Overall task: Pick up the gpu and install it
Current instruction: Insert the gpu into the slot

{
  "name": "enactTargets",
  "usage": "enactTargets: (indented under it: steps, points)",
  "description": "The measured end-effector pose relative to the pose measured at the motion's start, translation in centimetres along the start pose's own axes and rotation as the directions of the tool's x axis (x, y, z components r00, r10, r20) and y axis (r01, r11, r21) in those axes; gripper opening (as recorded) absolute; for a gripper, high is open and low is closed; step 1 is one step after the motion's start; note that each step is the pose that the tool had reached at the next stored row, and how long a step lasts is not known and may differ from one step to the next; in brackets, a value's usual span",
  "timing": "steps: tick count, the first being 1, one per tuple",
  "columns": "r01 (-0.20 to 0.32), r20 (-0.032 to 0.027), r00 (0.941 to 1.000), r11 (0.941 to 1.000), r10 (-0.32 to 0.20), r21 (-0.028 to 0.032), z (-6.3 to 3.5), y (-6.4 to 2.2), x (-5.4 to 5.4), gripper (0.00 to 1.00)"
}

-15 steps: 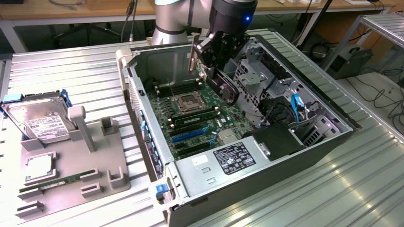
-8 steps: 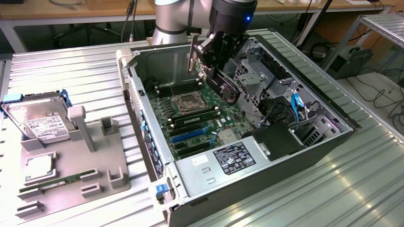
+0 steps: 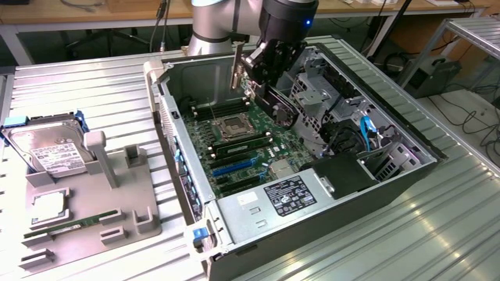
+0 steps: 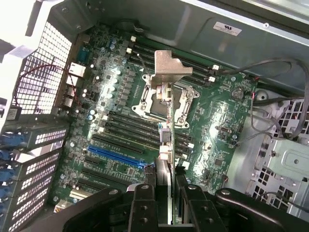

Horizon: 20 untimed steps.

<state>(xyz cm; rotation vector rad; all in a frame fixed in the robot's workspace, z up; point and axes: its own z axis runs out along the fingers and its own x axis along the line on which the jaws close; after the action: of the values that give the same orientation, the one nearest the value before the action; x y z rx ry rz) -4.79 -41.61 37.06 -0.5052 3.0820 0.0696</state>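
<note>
Because the card must meet its slot edge-first, we see the claw clenched on the gpu, holding it upright above the motherboard inside the open case. In the exterior view, the blue slot lies toward six o'clock of it, untouched.

Exterior high, oblique; wrist close above motherboard
</note>
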Motion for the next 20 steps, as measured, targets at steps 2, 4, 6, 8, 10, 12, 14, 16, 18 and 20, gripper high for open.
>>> enactTargets:
  steps: [2,4,6,8,10,12,14,16,18,20]
  points:
    - [0.011,-0.0004,0.9999,0.9999,-0.011,-0.0002,0.00,0.00,0.00,0.26]
    - [0.026,-0.0010,0.9997,0.9997,-0.026,-0.0007,0.00,0.00,0.00,0.26]
    - [0.043,-0.0018,0.9991,0.9991,-0.043,-0.0011,0.00,0.00,0.00,0.26]
    - [0.054,-0.0021,0.9985,0.9985,-0.054,-0.0015,0.01,0.00,0.00,0.26]
    - [0.064,-0.0026,0.9979,0.9979,-0.064,-0.0017,0.00,0.00,0.00,0.26]
    - [0.079,-0.0032,0.9968,0.9968,-0.079,-0.0021,0.00,0.00,0.00,0.26]
    - [0.090,-0.0036,0.9960,0.9960,-0.090,-0.0024,0.00,0.00,0.00,0.26]
    - [0.099,-0.0040,0.9951,0.9951,-0.099,-0.0026,0.00,0.00,0.00,0.26]
    - [0.111,-0.0044,0.9938,0.9938,-0.111,-0.0030,0.00,0.00,0.00,0.26]
    - [0.122,-0.0048,0.9925,0.9925,-0.122,-0.0033,0.00,0.00,0.00,0.26]
